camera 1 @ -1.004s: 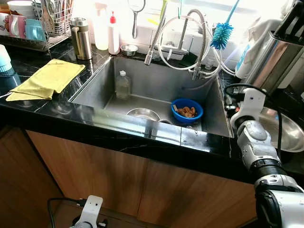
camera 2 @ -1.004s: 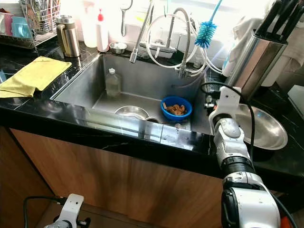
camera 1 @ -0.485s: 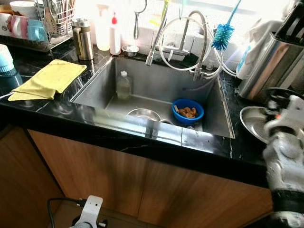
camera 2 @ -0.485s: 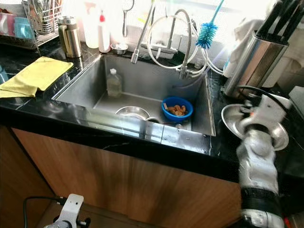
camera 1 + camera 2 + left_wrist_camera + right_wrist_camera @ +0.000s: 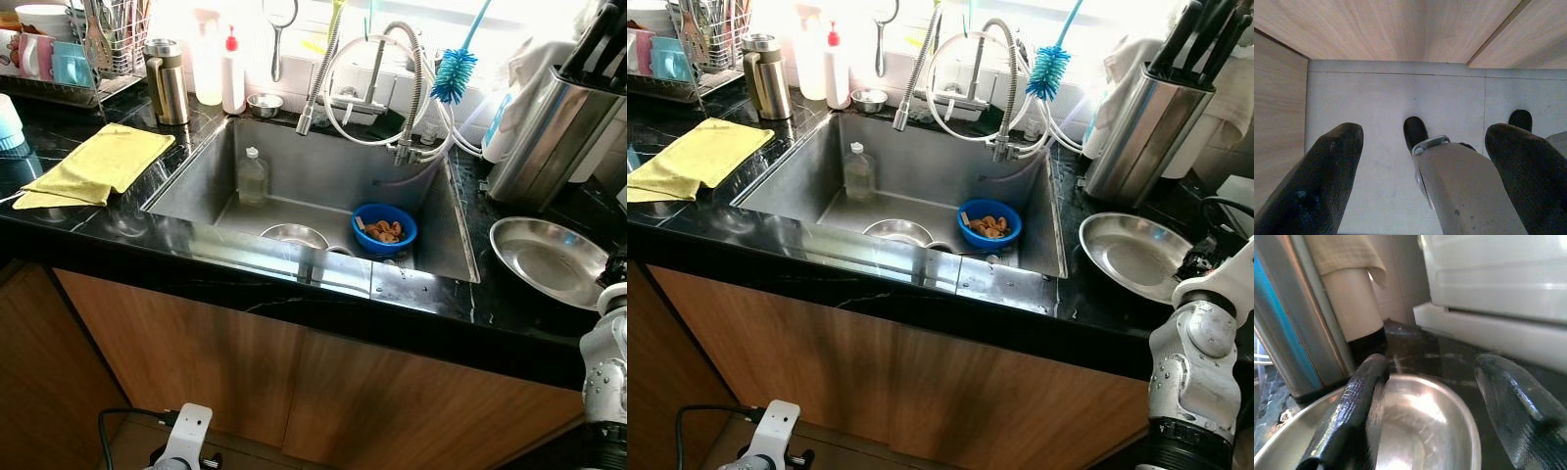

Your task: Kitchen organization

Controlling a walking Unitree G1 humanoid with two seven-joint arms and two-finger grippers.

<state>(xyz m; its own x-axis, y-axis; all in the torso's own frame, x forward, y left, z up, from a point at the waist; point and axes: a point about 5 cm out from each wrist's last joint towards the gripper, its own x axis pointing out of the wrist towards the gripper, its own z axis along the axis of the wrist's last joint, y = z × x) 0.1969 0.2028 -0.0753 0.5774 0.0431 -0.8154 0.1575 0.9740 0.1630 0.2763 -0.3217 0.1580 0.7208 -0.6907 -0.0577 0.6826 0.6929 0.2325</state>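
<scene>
Hovering just over the near rim of a shallow stainless-steel dish [image 5: 1415, 431], the right gripper [image 5: 1430, 416] holds its two black fingers [image 5: 1352, 416] spread apart, one above the dish's rim and the other out past its edge, with nothing between them. The dish is round, polished and mirror-bright, its inside catching the window light, and it rests on the black marble countertop [image 5: 872, 279] to the right of the sink [image 5: 921, 171], just in front of a tall steel utensil holder [image 5: 1136, 122]. The right arm [image 5: 1200, 333] rises beside the counter's right end. In the sink sit a blue bowl [image 5: 990, 223] of brown food scraps, a steel bowl [image 5: 898, 231] and a clear bottle [image 5: 859, 171]; a blue bottle brush [image 5: 1048, 69] hangs by the faucet [image 5: 1004, 78]. A yellow cloth [image 5: 696, 157] lies on the counter's left side. The left gripper [image 5: 1420, 176] hangs idle by the wooden cabinet [image 5: 245, 362], fingers wide apart over the pale floor [image 5: 1386, 93].
</scene>
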